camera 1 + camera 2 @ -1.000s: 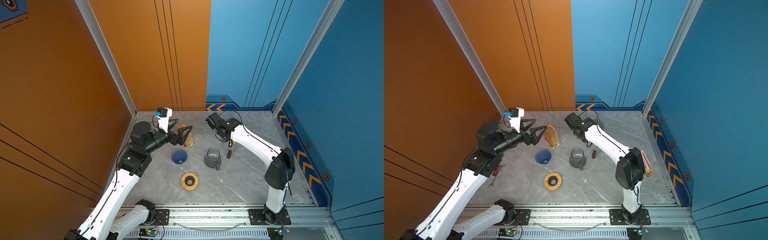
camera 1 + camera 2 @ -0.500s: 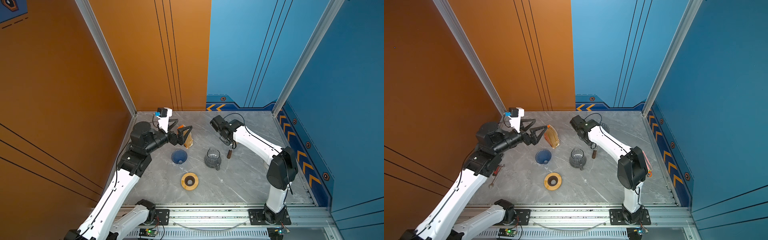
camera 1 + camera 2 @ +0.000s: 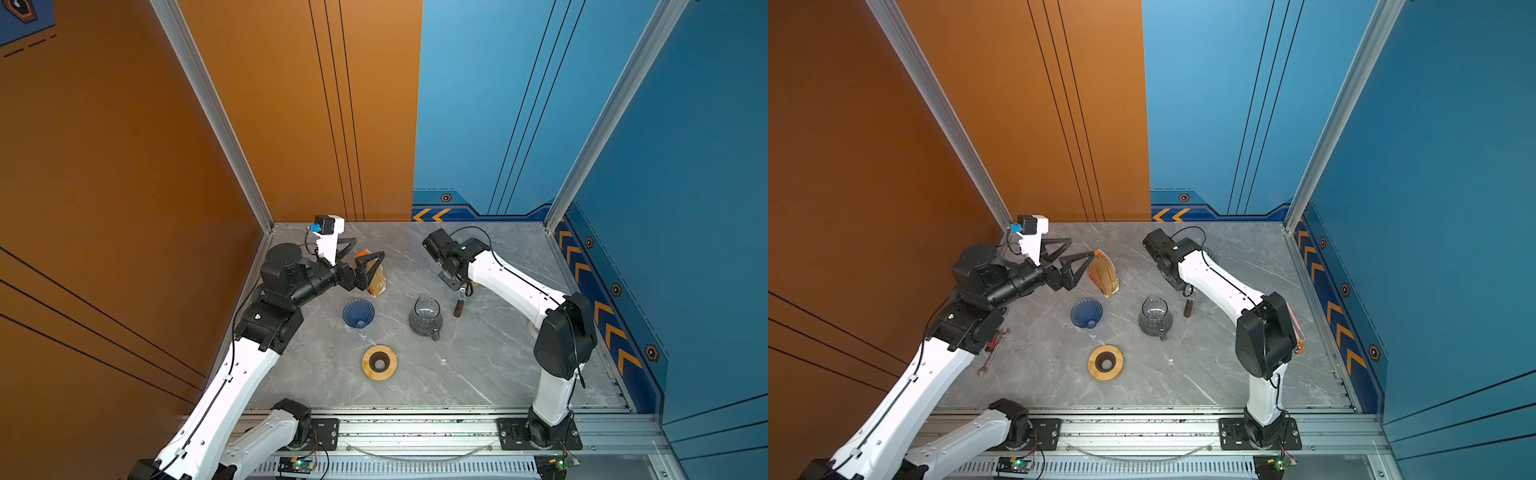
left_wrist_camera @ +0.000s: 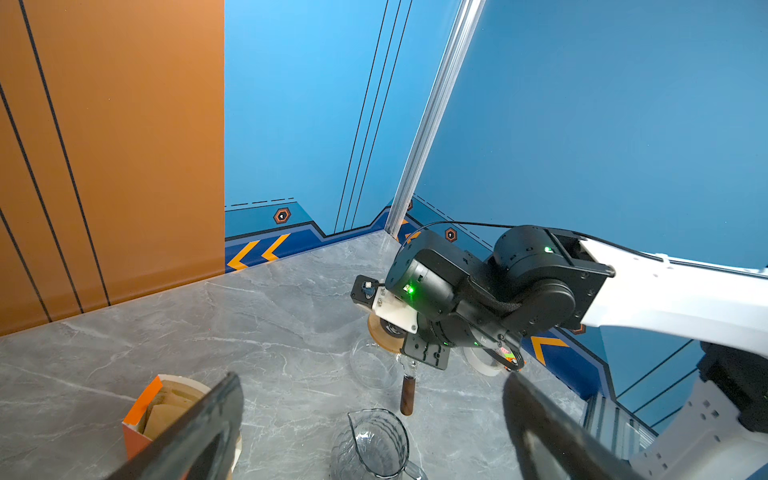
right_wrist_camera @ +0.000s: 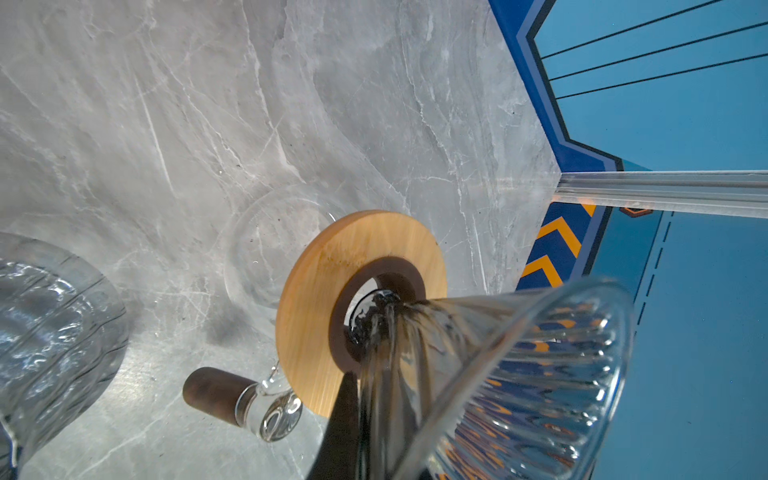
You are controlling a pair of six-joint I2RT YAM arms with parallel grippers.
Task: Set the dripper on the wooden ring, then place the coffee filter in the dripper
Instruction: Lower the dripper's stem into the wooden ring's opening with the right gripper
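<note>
Over the last second only the right arm had shifted, its wrist easing slightly away from the carafe [image 3: 424, 320], while the glass dripper [image 5: 519, 374] moved with it and the brown handle [image 3: 458, 307] kept its spot just beyond the carafe on that arm's side; the left arm had not moved. So the task looked barely begun: the filters [image 4: 166, 411] still sat in their orange box [image 3: 1104, 274], behind the carafe toward the left arm, and the left claw [image 3: 1081, 247] hung just beside that box, jaws spread as wide as they go, holding nothing. The right claw [image 3: 455, 286] was closed, apparently pinching the glass dripper's thin wall. Only the right wrist view showed that grip, a dark finger against the ribbed glass; the top views hid it under the arm. Only the left wrist view looked into the box at the brown papers. A blue dripper [image 3: 358, 312] stood empty on the worktop [image 3: 498, 374], beside the carafe on the left arm's side, so which dripper was meant I could not tell; a wrench [image 3: 992, 353] showed in a top view alone
</note>
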